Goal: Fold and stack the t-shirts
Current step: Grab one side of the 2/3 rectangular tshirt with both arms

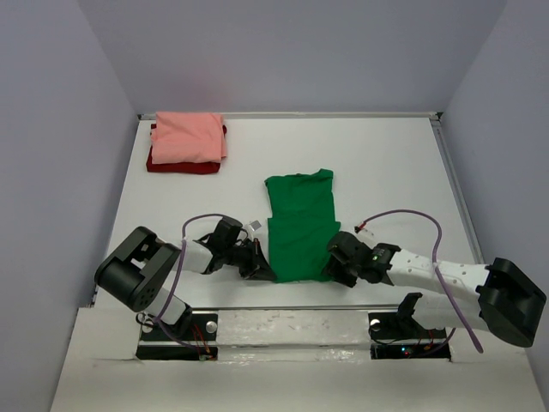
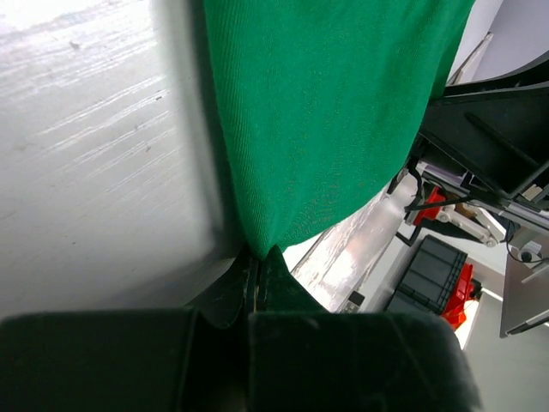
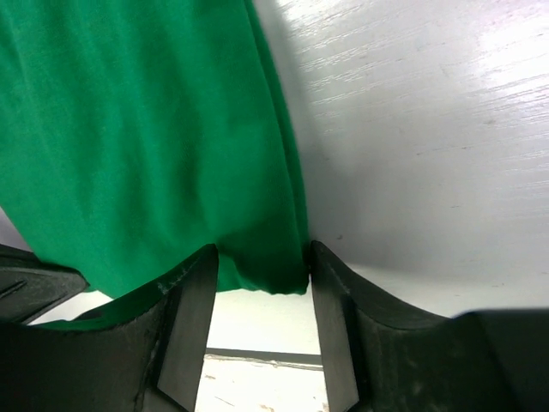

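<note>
Green shirt [image 1: 300,225] lies folded lengthwise at the near middle of the table [image 1: 395,172]. Left gripper [image 2: 257,273] is clenched on its near-left corner; right gripper [image 3: 262,275] stands released astride the near-right corner. Pulling with one corner free could skew the fold

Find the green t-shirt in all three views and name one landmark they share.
Top external: the green t-shirt lies mid-table, its near edge by the two wrists.
Left wrist: it fills the upper centre and right, one corner pinched in the shut left fingers.
Right wrist: it fills the upper left, a corner between the open right fingers.
Shared landmark: the white table beside the shirt.
</note>
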`<state>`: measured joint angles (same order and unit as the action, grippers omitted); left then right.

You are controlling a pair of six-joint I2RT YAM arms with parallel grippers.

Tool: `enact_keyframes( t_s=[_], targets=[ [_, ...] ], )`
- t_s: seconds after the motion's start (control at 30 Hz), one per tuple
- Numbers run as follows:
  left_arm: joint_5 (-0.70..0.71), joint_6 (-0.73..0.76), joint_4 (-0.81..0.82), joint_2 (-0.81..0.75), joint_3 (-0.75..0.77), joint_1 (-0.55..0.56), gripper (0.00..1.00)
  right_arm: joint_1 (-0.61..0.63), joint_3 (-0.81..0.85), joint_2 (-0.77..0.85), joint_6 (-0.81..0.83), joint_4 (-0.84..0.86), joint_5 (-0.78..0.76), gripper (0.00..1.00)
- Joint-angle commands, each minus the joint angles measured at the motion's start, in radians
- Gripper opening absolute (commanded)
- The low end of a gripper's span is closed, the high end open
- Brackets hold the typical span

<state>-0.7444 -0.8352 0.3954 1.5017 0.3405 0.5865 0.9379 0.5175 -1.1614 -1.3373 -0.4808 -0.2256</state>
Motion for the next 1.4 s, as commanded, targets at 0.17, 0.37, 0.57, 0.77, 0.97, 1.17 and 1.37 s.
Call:
enact_keyframes(
  t_s=[0.17,0.37,0.57,0.77,0.97,1.17,1.37],
  targets=[
    [0.036,0.050,-0.036,0.026,-0.031,-0.016,0.00,0.018,-0.008,-0.027,-0.069,-0.131,-0.115,0.40],
    [0.036,0.054,-0.036,0.026,-0.037,-0.020,0.00,0.018,-0.011,-0.040,-0.089,-0.153,-0.118,0.39],
    [0.034,0.051,-0.033,0.029,-0.035,-0.022,0.00,0.018,-0.010,-0.037,-0.095,-0.171,-0.123,0.55],
    [0.034,0.054,-0.027,0.043,-0.032,-0.022,0.00,0.028,-0.022,-0.014,-0.149,-0.188,-0.139,0.61],
    [0.028,0.053,-0.015,0.055,-0.037,-0.024,0.00,0.038,0.013,-0.043,-0.192,-0.234,-0.189,0.59],
    [0.025,0.051,-0.012,0.051,-0.043,-0.024,0.00,0.038,-0.002,-0.006,-0.259,-0.252,-0.189,0.54],
    [0.013,0.058,-0.010,0.064,-0.035,-0.025,0.00,0.038,0.027,-0.009,-0.318,-0.295,-0.221,0.51]
  ],
)
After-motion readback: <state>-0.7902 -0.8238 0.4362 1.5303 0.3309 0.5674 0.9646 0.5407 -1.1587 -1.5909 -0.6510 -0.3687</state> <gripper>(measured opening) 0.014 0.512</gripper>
